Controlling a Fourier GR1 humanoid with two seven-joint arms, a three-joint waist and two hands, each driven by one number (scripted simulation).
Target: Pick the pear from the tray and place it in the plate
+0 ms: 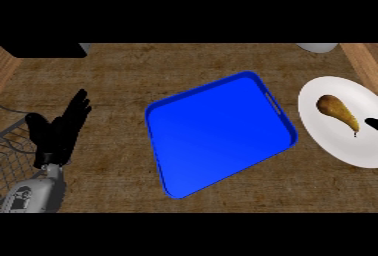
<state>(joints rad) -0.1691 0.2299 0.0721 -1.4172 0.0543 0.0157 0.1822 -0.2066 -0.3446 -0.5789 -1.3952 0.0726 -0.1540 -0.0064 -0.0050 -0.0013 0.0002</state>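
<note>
- On the white plate [325,137] at the right edge lies the pear [337,112], stem pointing down-right.
- Just beside the stem, a black fingertip of the right hand [371,123] pokes in over the plate; whether its fingers are spread or curled cannot be told.
- Mid-surface sits the blue tray [218,133], close beside the plate.
- At far left rests the left hand [57,132], fingers straight, holding nothing.

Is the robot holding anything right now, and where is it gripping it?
Nothing is held. The left robot hand rests open, and the brown pear lies on the round white plate.
</note>
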